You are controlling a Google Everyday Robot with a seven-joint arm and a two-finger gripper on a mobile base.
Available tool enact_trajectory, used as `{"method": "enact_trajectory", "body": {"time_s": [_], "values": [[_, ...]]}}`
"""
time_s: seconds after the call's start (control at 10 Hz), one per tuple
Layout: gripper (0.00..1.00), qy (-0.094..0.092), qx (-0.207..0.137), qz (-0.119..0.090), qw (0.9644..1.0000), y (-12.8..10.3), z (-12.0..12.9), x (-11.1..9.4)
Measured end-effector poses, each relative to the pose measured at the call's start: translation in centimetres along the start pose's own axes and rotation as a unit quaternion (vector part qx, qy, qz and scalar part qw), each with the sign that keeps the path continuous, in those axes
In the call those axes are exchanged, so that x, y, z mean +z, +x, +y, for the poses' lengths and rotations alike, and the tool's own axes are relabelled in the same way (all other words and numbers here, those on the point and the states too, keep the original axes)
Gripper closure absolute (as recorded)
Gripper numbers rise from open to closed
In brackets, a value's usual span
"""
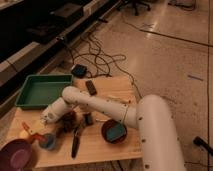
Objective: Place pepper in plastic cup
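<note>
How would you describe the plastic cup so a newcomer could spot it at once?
Start at the wooden table and go to its front-left corner, where the large purple bowl sits. Just right of it, below the gripper, is the plastic cup: small, low and light blue, far smaller than either bowl.

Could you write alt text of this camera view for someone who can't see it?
A white robot arm reaches across a wooden table, its gripper low near the left edge, just above a small blue plastic cup. Nearby sit a purple bowl, a dark red bowl and a green tray.
</note>
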Motion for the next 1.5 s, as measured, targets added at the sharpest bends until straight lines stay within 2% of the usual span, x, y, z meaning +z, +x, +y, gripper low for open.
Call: {"method": "enact_trajectory", "body": {"time_s": [0.4,0.6,0.7,1.2,1.3,1.5], "values": [[0.99,-0.002,0.004,0.002,1.0000,-0.60,0.18,-0.49],[0.84,-0.002,0.009,-0.005,0.9999,-0.67,0.16,-0.61],[0.69,0.000,0.008,-0.008,0.9999,-0.65,0.01,-0.49],[0.23,0.001,0.007,-0.007,1.0000,-0.45,-0.02,-0.59],[0.20,0.003,0.006,-0.007,1.0000,-0.46,-0.01,-0.54],[0.20,0.003,0.005,-0.008,0.9999,-0.47,-0.05,-0.40]]}}
